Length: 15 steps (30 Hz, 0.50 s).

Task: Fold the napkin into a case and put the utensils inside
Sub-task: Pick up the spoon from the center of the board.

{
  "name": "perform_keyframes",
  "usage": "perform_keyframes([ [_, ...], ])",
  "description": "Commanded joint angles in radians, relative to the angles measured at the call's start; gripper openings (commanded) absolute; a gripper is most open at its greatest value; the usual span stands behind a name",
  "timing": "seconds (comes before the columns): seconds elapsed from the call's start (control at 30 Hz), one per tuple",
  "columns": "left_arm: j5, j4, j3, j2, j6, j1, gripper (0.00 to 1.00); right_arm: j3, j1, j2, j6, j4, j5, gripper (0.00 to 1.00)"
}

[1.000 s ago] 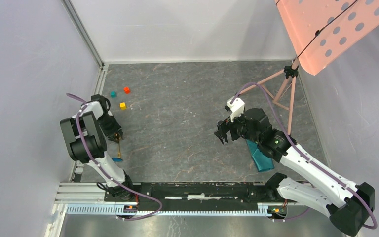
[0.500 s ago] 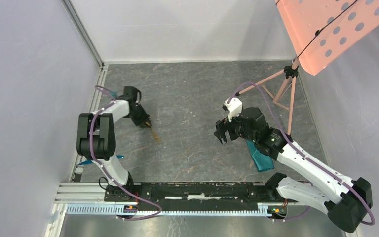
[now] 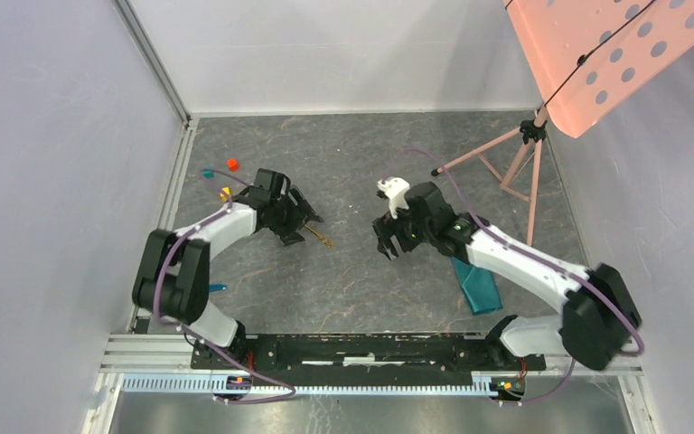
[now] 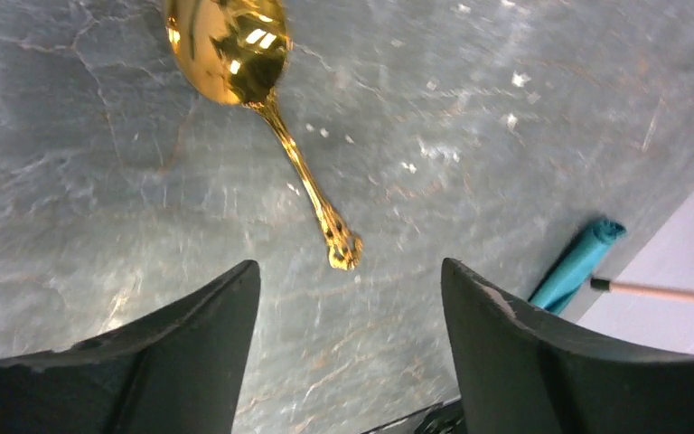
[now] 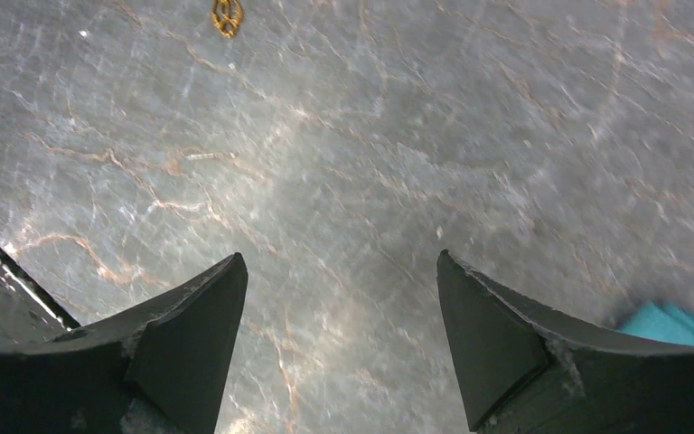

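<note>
Beside the gold spoon [image 4: 248,72], which lies flat on the table [image 3: 352,154], the left tool [image 4: 350,276] gapes wide, holding nothing. Right of the spoon the right tool [image 5: 339,271] is spread wide too, empty. Farther right of the spoon lies the folded napkin [image 3: 477,285].

A robotics lab cell: plain white walls [image 3: 343,54], aluminium mounting rail [image 3: 158,348], tripod stand [image 3: 520,167].
</note>
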<state>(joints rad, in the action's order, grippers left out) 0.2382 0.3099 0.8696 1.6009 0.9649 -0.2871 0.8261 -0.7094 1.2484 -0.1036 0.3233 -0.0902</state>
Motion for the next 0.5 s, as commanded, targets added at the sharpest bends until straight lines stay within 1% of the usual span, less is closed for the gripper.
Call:
perform_keyframes([
  [0.0,-0.010,0.133,0.062,-0.221,-0.193,0.030,0.83,0.176,-0.012,0.180,0.047,-0.079,-0.104,0.82],
  [0.07,-0.069,0.209,0.056,-0.347,-0.250,0.061,0.87,0.269,-0.039,0.303,0.057,-0.085,-0.080,0.81],
  [0.13,-0.120,0.231,0.016,-0.493,-0.276,0.084,0.91,0.368,-0.064,0.421,0.054,-0.080,-0.053,0.81],
  [0.2,-0.169,0.265,-0.004,-0.623,-0.316,0.096,0.92,0.465,-0.089,0.535,0.049,-0.077,-0.041,0.81],
  [0.27,-0.209,0.309,0.010,-0.727,-0.363,0.098,0.93,0.561,-0.117,0.637,0.050,-0.067,-0.032,0.82],
  [0.37,-0.234,0.373,0.061,-0.811,-0.407,0.098,0.93,0.736,-0.157,0.773,0.057,-0.003,-0.016,0.81],
  [0.47,-0.227,0.397,0.075,-0.878,-0.422,0.098,0.93,0.887,-0.197,0.877,0.053,0.054,0.045,0.81],
])
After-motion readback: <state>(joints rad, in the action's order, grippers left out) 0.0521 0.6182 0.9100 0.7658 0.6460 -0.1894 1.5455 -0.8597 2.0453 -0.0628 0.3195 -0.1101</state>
